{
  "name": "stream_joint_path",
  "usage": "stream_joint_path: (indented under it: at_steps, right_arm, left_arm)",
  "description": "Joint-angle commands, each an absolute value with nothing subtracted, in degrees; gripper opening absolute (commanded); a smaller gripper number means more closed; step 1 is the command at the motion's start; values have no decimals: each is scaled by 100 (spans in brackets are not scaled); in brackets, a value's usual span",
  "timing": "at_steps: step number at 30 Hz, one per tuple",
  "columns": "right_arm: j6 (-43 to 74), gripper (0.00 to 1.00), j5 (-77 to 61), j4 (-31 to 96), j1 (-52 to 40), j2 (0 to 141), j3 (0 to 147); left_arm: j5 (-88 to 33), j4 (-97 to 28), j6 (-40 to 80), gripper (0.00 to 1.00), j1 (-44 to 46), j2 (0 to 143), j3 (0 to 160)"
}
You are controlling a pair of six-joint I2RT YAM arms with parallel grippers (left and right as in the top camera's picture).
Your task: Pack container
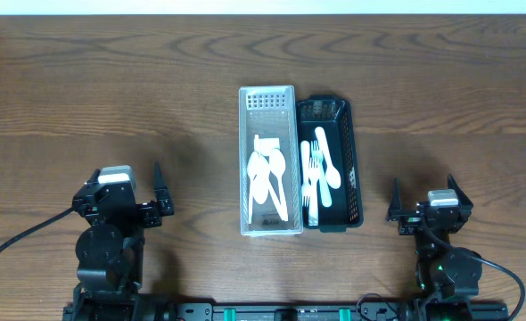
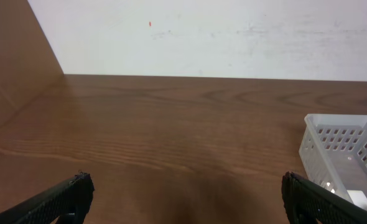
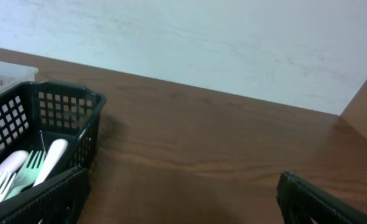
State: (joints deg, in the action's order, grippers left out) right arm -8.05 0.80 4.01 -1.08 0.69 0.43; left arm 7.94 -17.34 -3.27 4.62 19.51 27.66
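The white basket (image 1: 268,105), holding plastic cutlery (image 1: 267,181), touches the black basket (image 1: 356,169) on its right, with the left gripper (image 1: 127,181) well off to its near left and the right gripper (image 1: 423,191) to its near right, both jaws spread wide and empty.

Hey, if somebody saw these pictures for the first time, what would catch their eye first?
Two narrow baskets stand side by side in the middle of the table: a white basket holding white plastic cutlery, and against its right side a black basket with white forks in it. At the near edge, the left gripper and right gripper sit wide open and empty.
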Motion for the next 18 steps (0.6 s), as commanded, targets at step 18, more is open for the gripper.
stream_joint_path:
  at_steps: [18]
  right_arm:
    - [-884,99,16,427,-152,32,32]
  left_arm:
    - [869,-1828,-497,98,475,1806,2794]
